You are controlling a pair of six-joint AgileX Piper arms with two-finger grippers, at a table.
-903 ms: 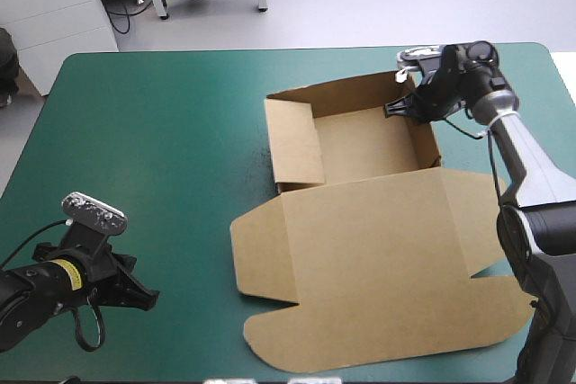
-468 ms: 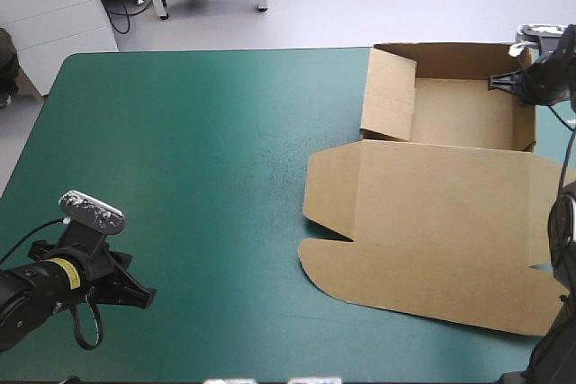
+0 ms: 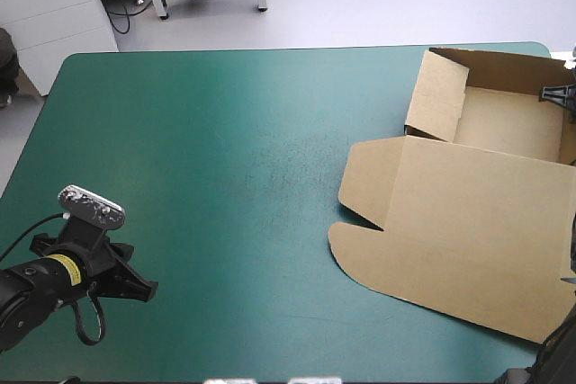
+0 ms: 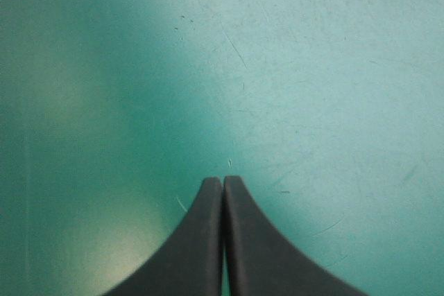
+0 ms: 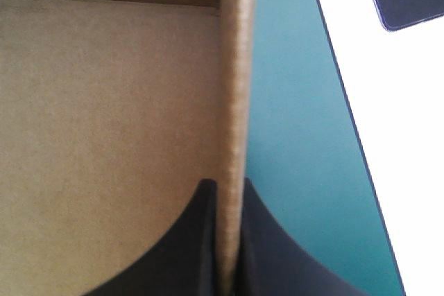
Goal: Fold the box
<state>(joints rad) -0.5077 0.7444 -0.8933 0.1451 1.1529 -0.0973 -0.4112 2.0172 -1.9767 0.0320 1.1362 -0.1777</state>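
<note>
At the upper right of the high view, against the table's right edge, the box [image 3: 468,213] stands as an open tray with its walls raised, and its lid lies flat on the teal-green cover [image 3: 216,168] toward the lower right. Inside the tray is plain brown floor and one black finger of the right gripper [image 5: 229,184], whose fingers pinch the tray's right-hand wall, the other finger outside it. Low at the left of that view, well apart from the box, the left gripper [image 4: 223,179] sits over bare cover with its fingers pressed together in one pointed arch.
</note>
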